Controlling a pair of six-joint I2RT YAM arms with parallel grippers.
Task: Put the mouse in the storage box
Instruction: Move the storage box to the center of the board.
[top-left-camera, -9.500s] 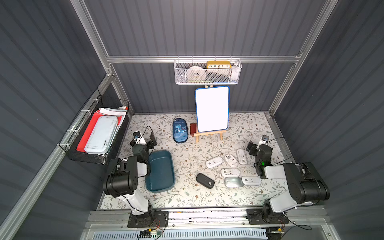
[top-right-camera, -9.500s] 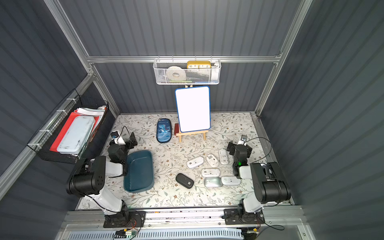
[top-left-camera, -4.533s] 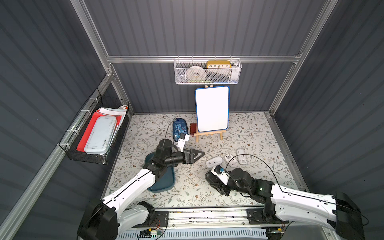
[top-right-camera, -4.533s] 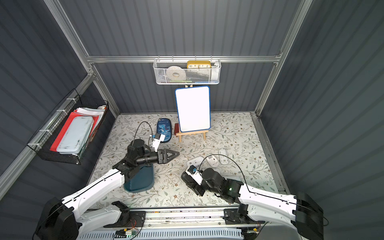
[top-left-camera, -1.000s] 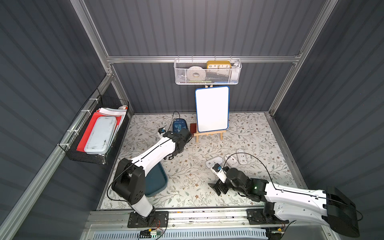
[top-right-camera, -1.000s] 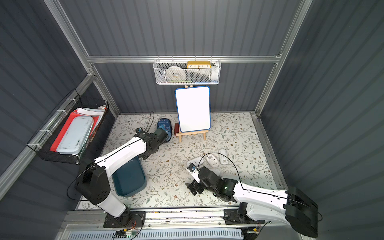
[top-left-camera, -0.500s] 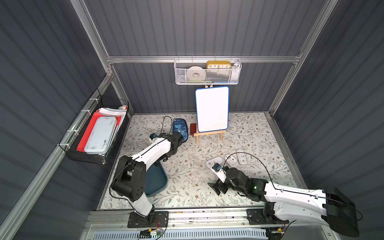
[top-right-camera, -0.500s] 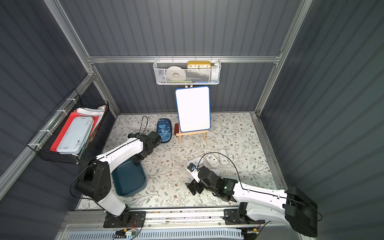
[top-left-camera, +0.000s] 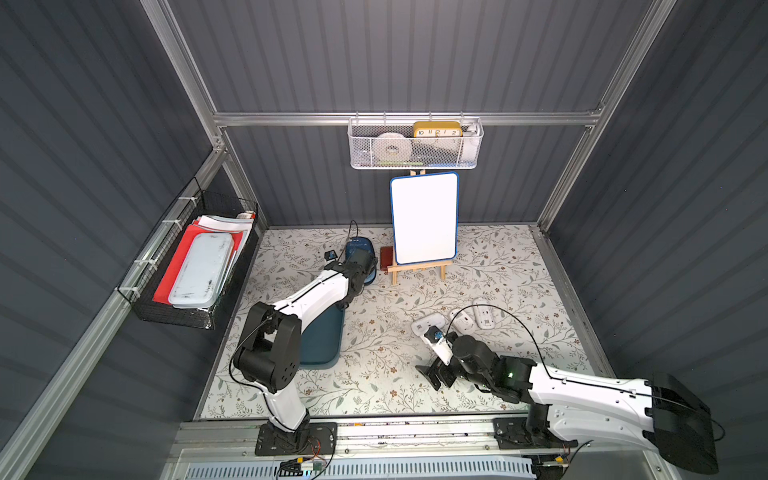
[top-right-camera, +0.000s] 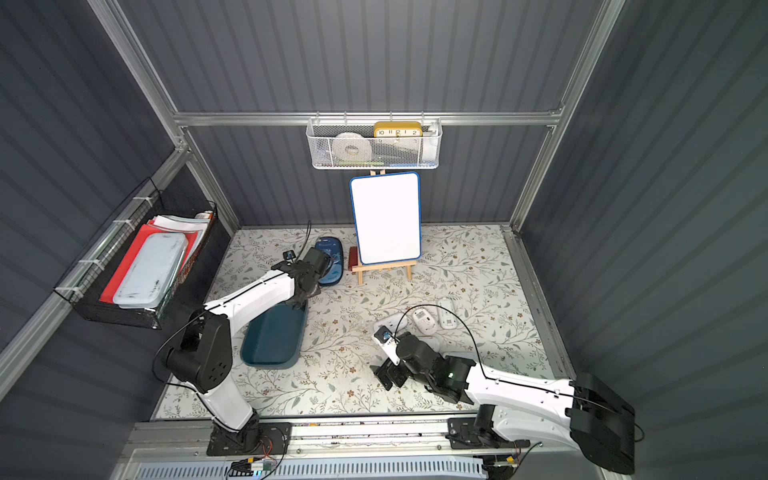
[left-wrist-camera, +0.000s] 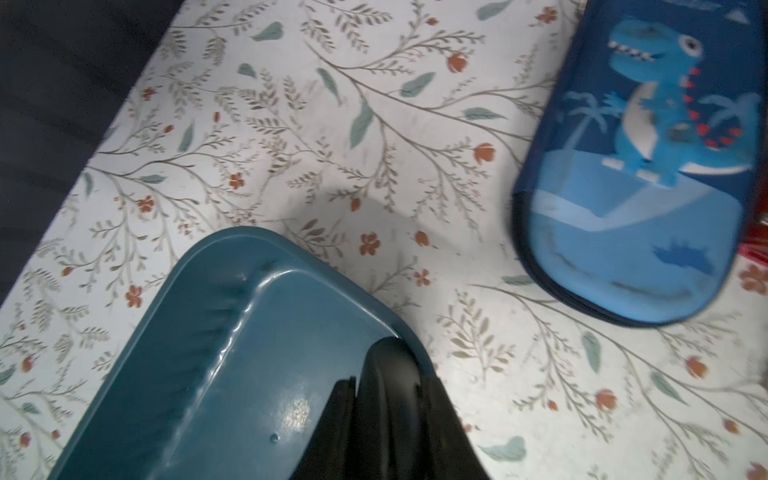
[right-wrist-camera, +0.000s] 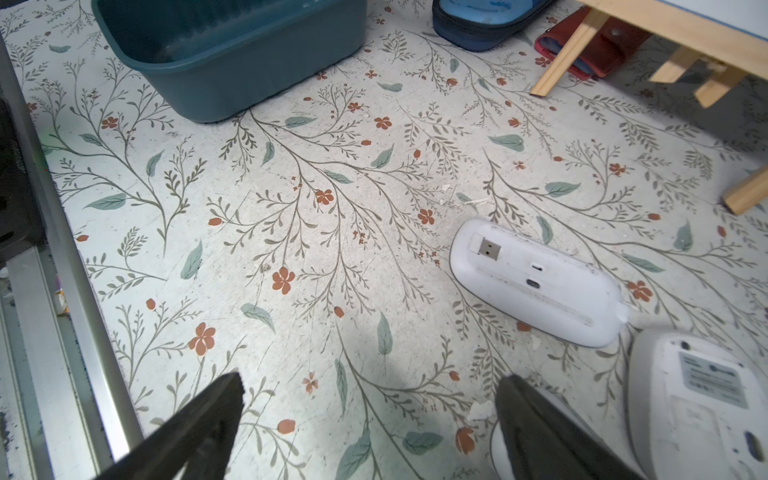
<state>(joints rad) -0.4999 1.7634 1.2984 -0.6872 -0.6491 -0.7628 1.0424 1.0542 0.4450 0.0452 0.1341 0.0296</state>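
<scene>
The flowered table (top-left-camera: 498, 257) carries the teal storage box (top-left-camera: 322, 345) on its left side, half hidden under the left arm (top-left-camera: 316, 291) in both top views. Further back lies a blue dinosaur case (left-wrist-camera: 644, 166), apart from the box. The left gripper (left-wrist-camera: 388, 386) is clamped on a black mouse (left-wrist-camera: 390, 361), held edge-on over the box's far corner, right by the rim. The right gripper (right-wrist-camera: 370, 380) hangs low over the table, jaws spread wide with nothing between them.

The drop looks near. The mouse should go further in over the box floor and lower down before the jaws part, since a release at the corner could catch the rim and tip it onto the table.

Only the left wrist view shows the grip and the rim; from above, the arm covers both. Only the right wrist view shows a white mouse (right-wrist-camera: 528, 282) lying belly-up with a plug stowed in it
</scene>
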